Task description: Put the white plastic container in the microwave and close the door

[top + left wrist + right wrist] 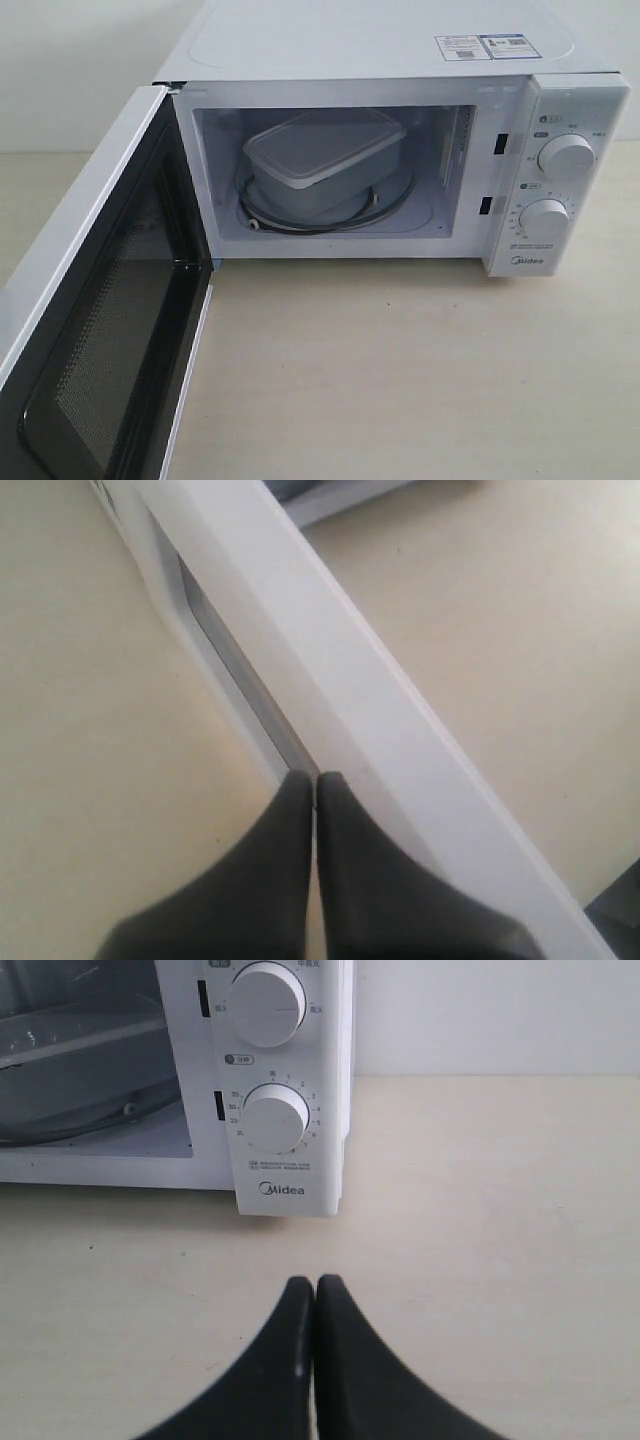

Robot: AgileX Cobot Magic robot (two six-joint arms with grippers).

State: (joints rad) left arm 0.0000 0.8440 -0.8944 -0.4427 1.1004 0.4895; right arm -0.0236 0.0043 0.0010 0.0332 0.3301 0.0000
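The white plastic container point(322, 160) sits tilted on the glass turntable inside the white Midea microwave point(400, 60). The door point(95, 330) stands wide open at the left, its black mesh inner face showing. Neither gripper shows in the exterior view. In the left wrist view my left gripper point(316, 778) is shut and empty, its tips right by the door's white edge point(380, 700). My right gripper point(316, 1282) is shut and empty above the table, in front of the microwave's dial panel point(275, 1120).
A beige table point(420, 380) stretches in front of the microwave. Two round dials point(566, 157) are on the right panel. A pale wall is behind.
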